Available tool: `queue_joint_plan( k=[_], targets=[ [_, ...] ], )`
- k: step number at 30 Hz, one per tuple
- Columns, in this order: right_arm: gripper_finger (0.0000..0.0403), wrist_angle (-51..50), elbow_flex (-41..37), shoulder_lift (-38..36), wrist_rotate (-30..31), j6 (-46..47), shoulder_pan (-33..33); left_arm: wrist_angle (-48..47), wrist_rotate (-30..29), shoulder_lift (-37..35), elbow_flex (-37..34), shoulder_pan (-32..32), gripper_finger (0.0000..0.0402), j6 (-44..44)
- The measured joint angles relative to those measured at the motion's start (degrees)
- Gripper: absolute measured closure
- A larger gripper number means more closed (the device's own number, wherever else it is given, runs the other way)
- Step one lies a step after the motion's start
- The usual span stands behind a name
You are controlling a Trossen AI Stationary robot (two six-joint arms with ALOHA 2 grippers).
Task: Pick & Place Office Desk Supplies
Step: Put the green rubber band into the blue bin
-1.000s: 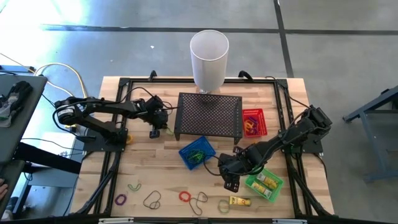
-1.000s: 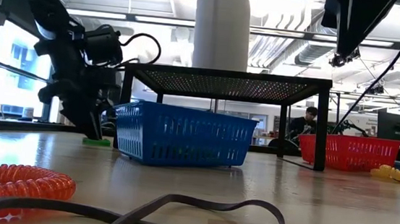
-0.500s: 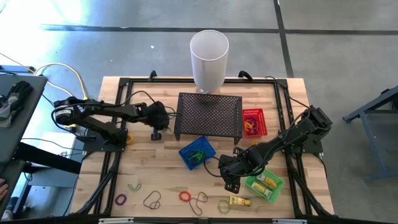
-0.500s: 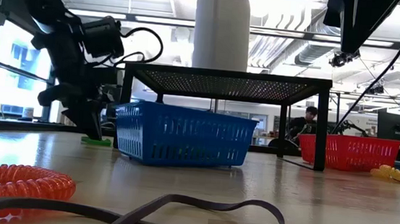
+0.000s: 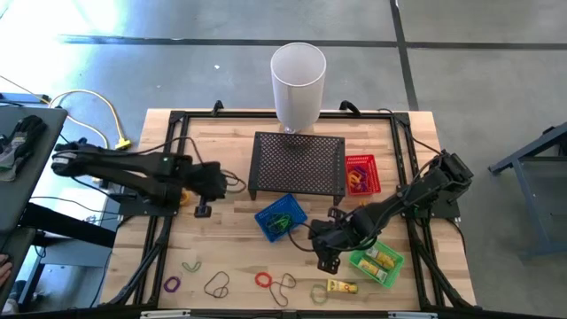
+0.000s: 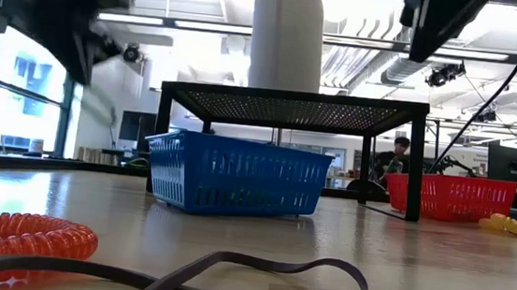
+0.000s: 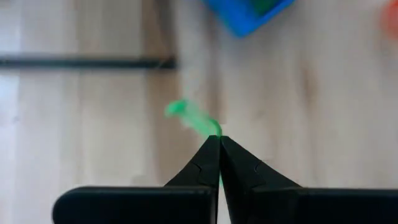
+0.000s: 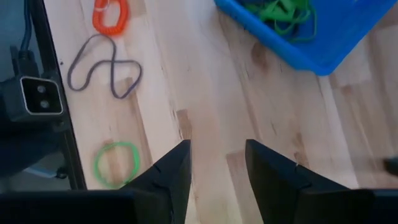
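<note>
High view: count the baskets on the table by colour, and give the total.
Blue basket: 1
Red basket: 1
Green basket: 1
Total: 3

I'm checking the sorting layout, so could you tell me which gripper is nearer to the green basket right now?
Right. The right gripper hovers just beside the green basket, toward the table's middle. The left gripper is far across the table, beyond the blue basket.
</note>
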Motion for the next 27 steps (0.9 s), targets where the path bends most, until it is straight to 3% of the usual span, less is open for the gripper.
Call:
queue_joint_plan(
  k=[3,10,15,21,27],
  targets=[
    [0.0263,1.06,0.0,0.0,0.25,-1.95,-0.85,1.61,-1.99,0.11,3.81,-6.83,0.0401,-4.14],
    [0.0263,3.62,-0.02,0.0,0.44,-5.53,-2.16,14.2,-14.64,6.78,8.25,-17.81,0.0401,-7.9],
    [0.0263,4.95,-0.02,0.0,1.79,-6.95,-2.19,22.33,-21.16,13.58,9.88,-17.01,0.0402,-10.23],
    [0.0263,5.33,-0.02,0.0,3.22,-6.75,-1.28,29.52,-19.61,20.69,9.96,-14.6,0.0402,-12.31],
    [0.0263,5.4,-0.62,-0.02,3.17,-4.47,-0.34,30.94,-19.09,26.54,9.96,-13.22,0.0401,-12.31]
  ],
)
